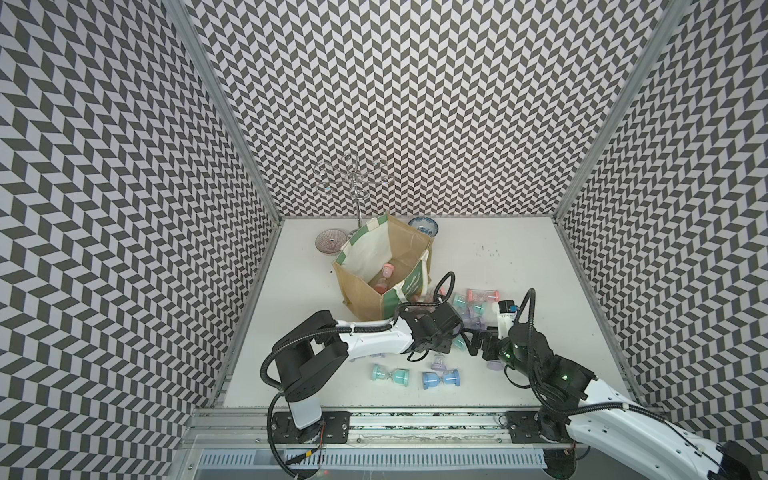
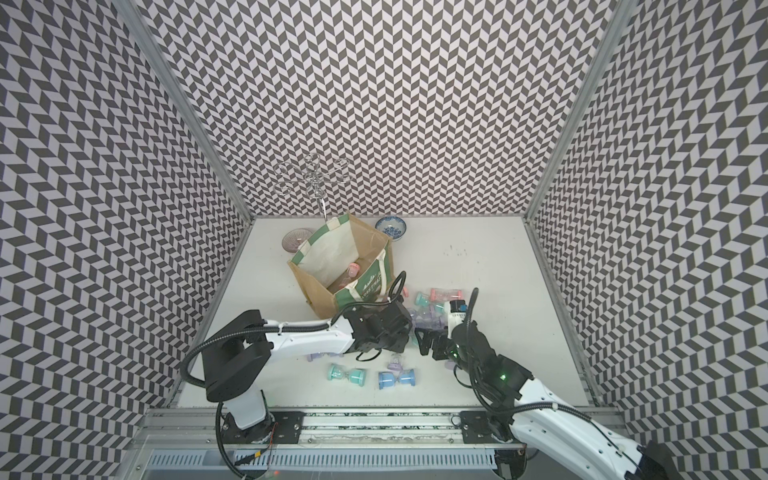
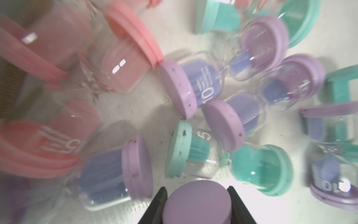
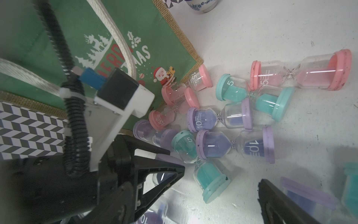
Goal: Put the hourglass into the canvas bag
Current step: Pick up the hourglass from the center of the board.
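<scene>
The white tabletop (image 1: 519,291) spreads under both arms. On it, just beyond the left claw (image 3: 197,189), stands the boxy tan burlap canvas bag (image 1: 357,293) with green printed panels, cream rope handles, white lining and a green-and-white striped rim. Its mouth is open and a pink-capped hourglass (image 1: 388,272) shows inside, while in the right wrist view its green side rises close behind that claw. Past the bag, well apart from the claw, a chrome wire stand (image 1: 353,178) with looped arms rises by the back wall, with a pinkish patterned bowl (image 1: 330,241) and a blue-and-white patterned bowl (image 1: 423,226) to either side of it. The right claw (image 1: 471,343) faces the left one from just beside it, its fingers spread wide and holding nothing that shows. A heap of pink, teal and purple hourglasses (image 4: 232,116) lies on their sides just ahead of the left claw, between it and the bag's corner. A teal hourglass (image 1: 390,374) and a blue hourglass (image 1: 440,379) lie apart behind it, toward the arm bases. The left claw is partly open, its two black fingers (image 3: 157,207) pressed against either side of the round cap of a purple-capped clear-glass hourglass (image 3: 196,207). This one sits in the claw's grip, outside the bag and near its green side; whether it is off the table I cannot tell.
</scene>
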Tool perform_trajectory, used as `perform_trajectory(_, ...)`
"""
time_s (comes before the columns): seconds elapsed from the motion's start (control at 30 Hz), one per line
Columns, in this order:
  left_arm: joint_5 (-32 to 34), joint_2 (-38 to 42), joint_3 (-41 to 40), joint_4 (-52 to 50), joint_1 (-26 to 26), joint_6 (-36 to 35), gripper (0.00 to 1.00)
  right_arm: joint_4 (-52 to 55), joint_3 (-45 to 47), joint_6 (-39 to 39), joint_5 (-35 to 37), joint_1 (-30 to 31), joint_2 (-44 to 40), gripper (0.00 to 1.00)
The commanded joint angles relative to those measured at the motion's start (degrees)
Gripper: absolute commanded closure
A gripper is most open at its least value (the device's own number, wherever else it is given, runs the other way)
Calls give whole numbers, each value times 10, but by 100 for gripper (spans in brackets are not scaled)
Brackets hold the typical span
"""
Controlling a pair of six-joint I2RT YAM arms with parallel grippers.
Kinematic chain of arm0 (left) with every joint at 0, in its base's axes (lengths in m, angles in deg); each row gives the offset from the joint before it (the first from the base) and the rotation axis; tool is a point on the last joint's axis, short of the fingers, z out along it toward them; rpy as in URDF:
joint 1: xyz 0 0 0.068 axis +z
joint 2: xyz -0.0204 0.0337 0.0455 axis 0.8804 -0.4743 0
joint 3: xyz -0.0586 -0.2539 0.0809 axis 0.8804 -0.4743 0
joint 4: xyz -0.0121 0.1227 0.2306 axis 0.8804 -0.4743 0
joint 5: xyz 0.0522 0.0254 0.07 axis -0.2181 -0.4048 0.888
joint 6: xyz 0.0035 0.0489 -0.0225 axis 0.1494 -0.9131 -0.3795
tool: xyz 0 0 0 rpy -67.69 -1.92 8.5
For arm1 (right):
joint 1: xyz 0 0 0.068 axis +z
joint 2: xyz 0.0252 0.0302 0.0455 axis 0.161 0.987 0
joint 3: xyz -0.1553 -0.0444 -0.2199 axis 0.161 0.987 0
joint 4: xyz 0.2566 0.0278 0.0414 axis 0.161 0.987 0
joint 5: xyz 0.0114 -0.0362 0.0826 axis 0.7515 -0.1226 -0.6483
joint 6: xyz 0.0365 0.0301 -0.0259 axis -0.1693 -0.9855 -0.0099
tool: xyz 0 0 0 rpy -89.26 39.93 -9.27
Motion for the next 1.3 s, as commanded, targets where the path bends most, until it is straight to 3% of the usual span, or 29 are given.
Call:
perform_trajectory(0.0, 37, 36, -3, -2, -8, -5, 70, -24, -23, 6, 14, -3, -8, 1)
perform_trajectory(0.47, 46, 134, 27, -32, -8, -62, 74, -36, -57, 28, -1, -3, -24, 1)
perform_trajectory(0.83, 105, 208, 95, -75, -5, -128, 74, -91, -77, 54, -55, -3, -19, 1)
perform_trajectory(1.03, 147, 229, 148, -125, 17, -159, 74, -153, -84, 69, -111, -3, 4, 1)
perform_trajectory(1.27, 167, 230, 201, -164, 77, -186, 74, -242, -98, 95, -175, -3, 56, 1)
